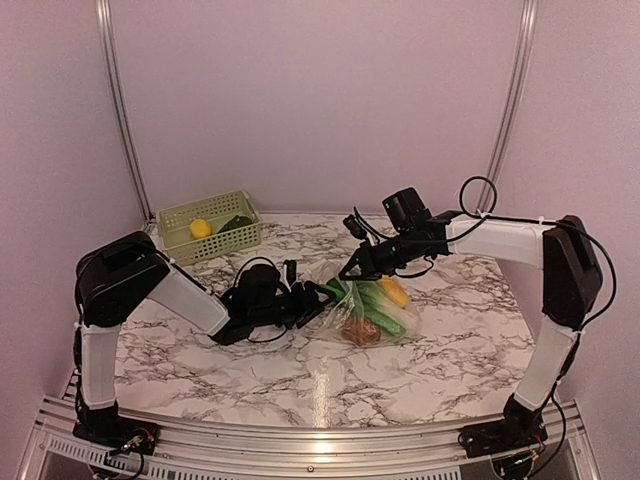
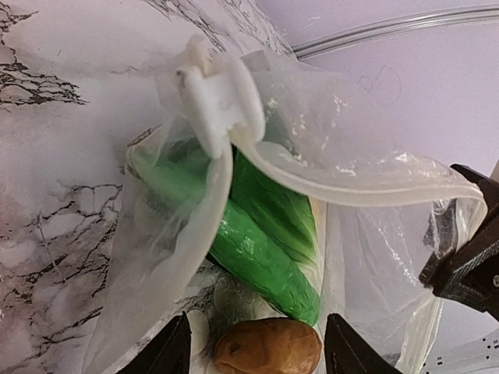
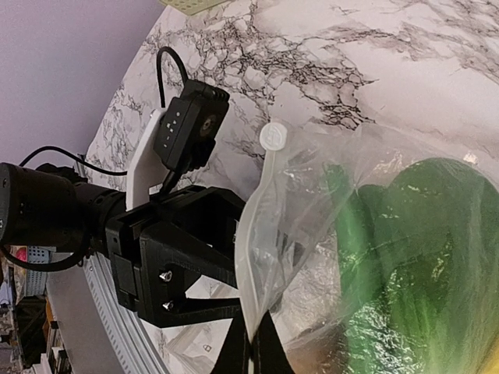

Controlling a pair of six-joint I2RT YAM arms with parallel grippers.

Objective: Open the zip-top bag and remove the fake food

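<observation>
The zip-top bag (image 1: pixel 385 318) lies mid-table with its mouth held open. Inside are fake food pieces: a yellow one (image 1: pixel 394 291), green ones (image 1: pixel 375 305) and an orange-brown one (image 1: pixel 360 331). My right gripper (image 1: pixel 350 270) is shut on the bag's upper rim (image 3: pixel 251 257) and lifts it; its fingers (image 3: pixel 234 360) pinch the plastic. My left gripper (image 2: pixel 259 319) is open at the bag's mouth, its fingers either side of the brown piece (image 2: pixel 269 347), with green vegetables (image 2: pixel 265 234) just beyond. The white slider (image 2: pixel 218 97) sits at the mouth's end.
A light green lattice basket (image 1: pixel 176 224) stands at the back left and holds a yellow piece (image 1: pixel 201 228) and a dark green piece (image 1: pixel 237 223). The two grippers are close together at the bag; the right gripper's black body (image 2: pixel 468 269) shows in the left wrist view.
</observation>
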